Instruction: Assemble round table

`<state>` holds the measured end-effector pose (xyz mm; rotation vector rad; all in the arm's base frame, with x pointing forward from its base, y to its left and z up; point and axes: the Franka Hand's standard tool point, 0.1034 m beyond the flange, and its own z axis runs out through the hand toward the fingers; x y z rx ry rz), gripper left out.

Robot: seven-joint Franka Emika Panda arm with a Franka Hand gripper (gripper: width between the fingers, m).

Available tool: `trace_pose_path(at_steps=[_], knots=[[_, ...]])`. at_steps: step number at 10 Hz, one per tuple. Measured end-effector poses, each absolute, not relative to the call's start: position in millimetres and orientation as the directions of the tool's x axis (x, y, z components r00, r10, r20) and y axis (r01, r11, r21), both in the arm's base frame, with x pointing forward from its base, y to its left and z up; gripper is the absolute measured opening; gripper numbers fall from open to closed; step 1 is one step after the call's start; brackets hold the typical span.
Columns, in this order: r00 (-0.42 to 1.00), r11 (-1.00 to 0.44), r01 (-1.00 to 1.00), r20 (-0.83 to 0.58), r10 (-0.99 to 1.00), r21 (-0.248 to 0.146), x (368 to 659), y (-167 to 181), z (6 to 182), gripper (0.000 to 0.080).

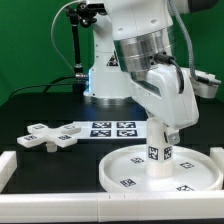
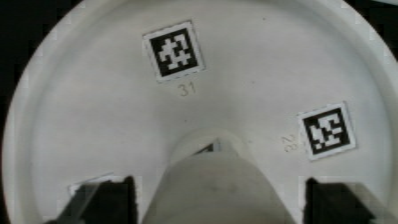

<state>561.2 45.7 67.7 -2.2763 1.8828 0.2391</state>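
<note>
On the exterior view's right side of the black table [image 1: 40,112], the round top [image 1: 195,172] lies flat with its rim facing up. The short leg [image 1: 158,160] stands upright right in the middle of it, where the socket is. You can see a square tag on the leg's side, plus a few more tags on the top's floor.

The gripper [image 1: 161,133] comes straight down over the upper end of the leg. From the wrist view, the two dark fingers [image 2: 102,200] sit either side of the leg [image 2: 222,175]. So to me it looks closed on the leg, squeezing it. It's pretty blurry down there though, so take that with some salt. Same view shows two tags on the round top [image 2: 107,110], one further out and one close beside the leg.

The cross foot [image 1: 48,137] is lying flat by itself over on the exterior view's left, well apart from the top. The marker board [image 1: 110,128] lies between the two, a bit further back, partly hidden behind the arm.
</note>
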Motion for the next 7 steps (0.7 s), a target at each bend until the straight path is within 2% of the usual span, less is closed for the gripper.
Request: trace_pose_path(at_steps=[1,2,4,7], knots=[[0.19,-0.187,-0.982,-0.235,-0.953,-0.034,561.0,46.1,67.4,0.0587],[0.262,-0.258,-0.965,-0.228,-0.938,-0.048,561.8,45.6,68.1,0.0636],[0.438,-0.428,-0.899,-0.208,-0.874,-0.094,567.8,44.3,72.7,0.0646],[0.62,-0.605,-0.785,-0.185,-0.763,-0.135,567.4,44.6,71.8,0.0648]])
